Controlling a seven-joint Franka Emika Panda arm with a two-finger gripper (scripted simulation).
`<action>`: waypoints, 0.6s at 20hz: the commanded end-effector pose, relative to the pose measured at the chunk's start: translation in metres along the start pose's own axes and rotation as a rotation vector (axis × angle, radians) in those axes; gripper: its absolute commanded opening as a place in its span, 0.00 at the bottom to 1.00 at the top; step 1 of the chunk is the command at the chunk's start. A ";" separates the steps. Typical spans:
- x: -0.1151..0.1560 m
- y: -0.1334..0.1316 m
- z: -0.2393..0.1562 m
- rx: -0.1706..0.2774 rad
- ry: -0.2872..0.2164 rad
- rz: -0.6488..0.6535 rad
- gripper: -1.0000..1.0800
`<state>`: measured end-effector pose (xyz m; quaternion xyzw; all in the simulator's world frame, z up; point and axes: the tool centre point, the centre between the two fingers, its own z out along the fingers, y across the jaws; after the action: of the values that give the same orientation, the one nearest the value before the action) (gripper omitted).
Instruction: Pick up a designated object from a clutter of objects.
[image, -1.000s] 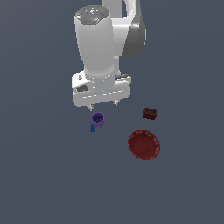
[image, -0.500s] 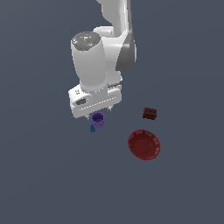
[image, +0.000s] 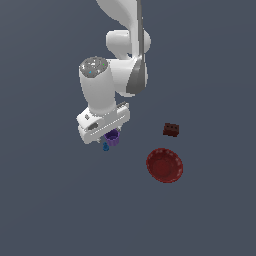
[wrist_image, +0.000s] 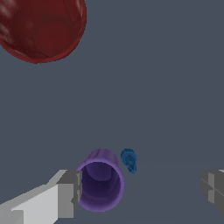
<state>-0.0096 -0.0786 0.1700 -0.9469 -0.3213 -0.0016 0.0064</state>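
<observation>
A small purple cup (image: 113, 138) stands partly under my white hand in the exterior view, with a tiny blue piece (image: 106, 147) right beside it. My gripper (wrist_image: 142, 190) is open above them. In the wrist view the purple cup (wrist_image: 101, 180) sits just inside one grey fingertip (wrist_image: 70, 192) and the blue piece (wrist_image: 129, 160) lies between the two fingers; the other fingertip (wrist_image: 212, 187) is far off. A dark red-brown block (image: 172, 130) and a red round bowl (image: 164, 165) lie toward the exterior view's right. The fingers are barely visible in the exterior view.
The grey floor runs flat all around. The red bowl (wrist_image: 40, 27) fills one corner of the wrist view. My arm's white links (image: 125, 45) rise above the hand in the exterior view.
My hand has come down and toward the exterior view's left, over the purple cup and the blue piece. The objects have not moved.
</observation>
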 end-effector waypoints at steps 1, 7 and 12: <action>-0.006 0.003 0.011 -0.002 -0.001 -0.055 0.96; -0.020 0.008 0.038 -0.005 -0.003 -0.183 0.96; -0.031 0.011 0.056 -0.007 -0.006 -0.274 0.96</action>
<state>-0.0258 -0.1028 0.1188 -0.9004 -0.4351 -0.0008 0.0024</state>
